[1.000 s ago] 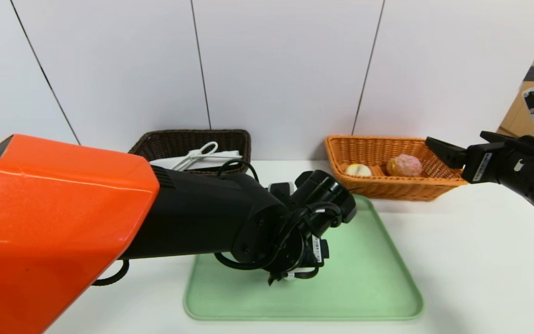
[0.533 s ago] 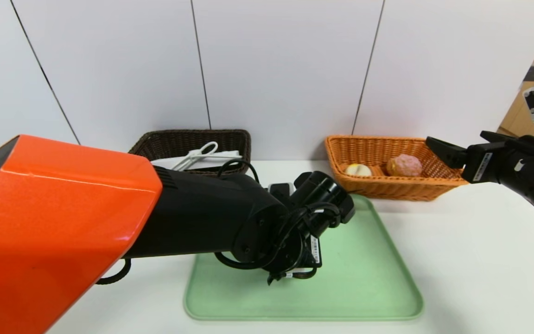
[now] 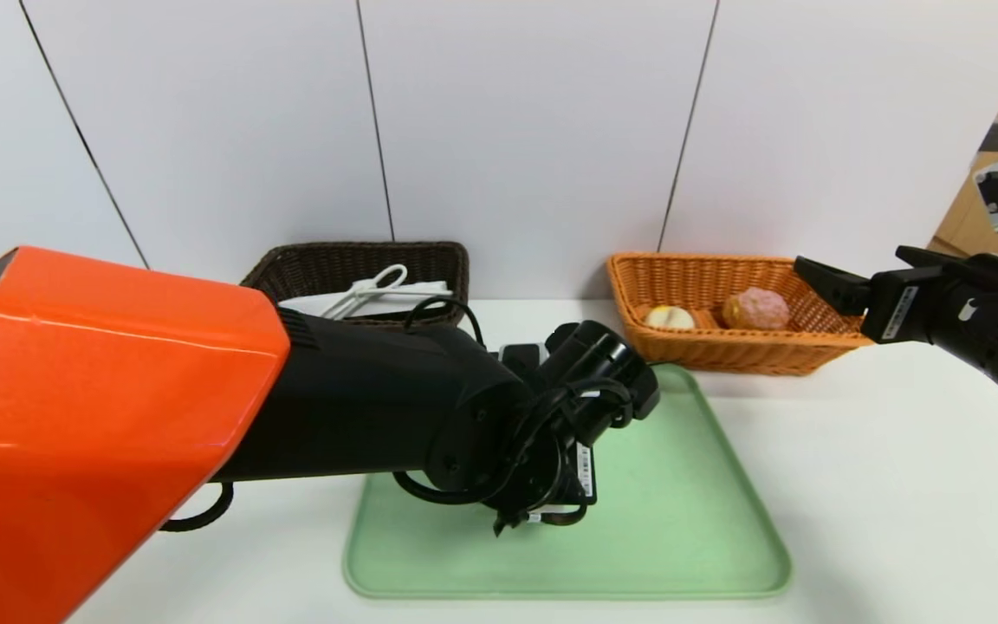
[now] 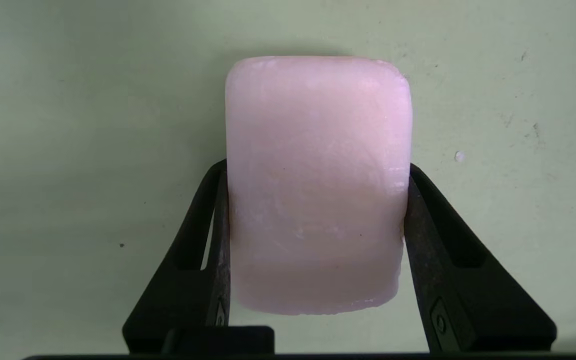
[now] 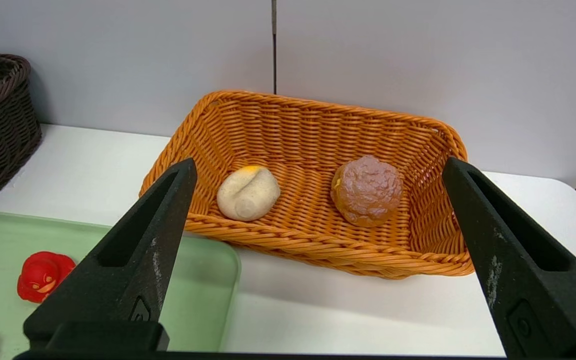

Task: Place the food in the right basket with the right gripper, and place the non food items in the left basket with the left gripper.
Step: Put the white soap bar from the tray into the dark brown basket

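- Left gripper (image 4: pixel 315 200): over the green tray (image 3: pixel 690 537), both fingers (image 4: pixel 203 240) pressed against the long sides of the soap bar (image 4: pixel 318 185), clamping it (the bar looks pale pink in the wrist view).
- Right gripper (image 5: pixel 318 210): jaws spread wide and holding nothing, hovering just beside the orange right basket (image 3: pixel 707 351).
- Food: cream dumpling bun (image 5: pixel 248 193) and pink-brown bun (image 5: pixel 367 189), both lying in the orange basket, apart from each other.
- Red duck (image 5: pixel 43 276): on the tray.
- Left basket (image 3: pixel 360 260): dark brown wicker, holding the white peeler (image 3: pixel 373 288).
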Controlling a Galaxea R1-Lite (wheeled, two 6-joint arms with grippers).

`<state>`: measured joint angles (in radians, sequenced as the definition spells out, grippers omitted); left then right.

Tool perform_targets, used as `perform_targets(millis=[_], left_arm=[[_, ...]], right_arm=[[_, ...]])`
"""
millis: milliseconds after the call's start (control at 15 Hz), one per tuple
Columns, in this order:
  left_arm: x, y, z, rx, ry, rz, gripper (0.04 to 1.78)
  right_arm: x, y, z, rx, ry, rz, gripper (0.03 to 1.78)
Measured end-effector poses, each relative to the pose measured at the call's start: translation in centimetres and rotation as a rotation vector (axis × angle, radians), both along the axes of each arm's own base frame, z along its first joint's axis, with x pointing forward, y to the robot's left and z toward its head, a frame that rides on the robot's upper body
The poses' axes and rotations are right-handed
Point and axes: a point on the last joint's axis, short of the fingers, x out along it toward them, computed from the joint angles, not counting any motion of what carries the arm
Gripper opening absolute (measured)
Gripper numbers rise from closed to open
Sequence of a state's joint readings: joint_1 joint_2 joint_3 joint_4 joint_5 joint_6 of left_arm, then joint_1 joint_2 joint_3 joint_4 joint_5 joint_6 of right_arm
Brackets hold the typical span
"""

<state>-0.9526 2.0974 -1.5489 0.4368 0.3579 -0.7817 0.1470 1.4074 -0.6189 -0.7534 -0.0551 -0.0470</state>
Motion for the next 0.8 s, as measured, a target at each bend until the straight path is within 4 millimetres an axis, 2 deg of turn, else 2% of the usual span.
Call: perform_targets(millis=[267, 467, 600, 800], left_arm=[[-0.2, 1.4, 4.8, -0.018, -0.197, -0.063, 0.97], [0.4, 4.5, 8.7, 0.014, -0.391, -0.126, 0.97], [1.7, 7.8, 10.3, 0.097, -0.518, -0.171, 0.97], [4.6, 14.7, 11.6, 0.257, -0.674, -0.257, 0.97]], right_arm=[[0.0, 0.0, -0.3, -0.001, 0.009, 0.001, 1.69], [0.0, 0.0, -0.5, -0.003, 0.019, 0.001, 1.69], [0.0, 0.0, -0.6, -0.003, 0.023, 0.002, 1.69], [0.0, 0.0, -0.8, -0.004, 0.029, 0.002, 1.69]])
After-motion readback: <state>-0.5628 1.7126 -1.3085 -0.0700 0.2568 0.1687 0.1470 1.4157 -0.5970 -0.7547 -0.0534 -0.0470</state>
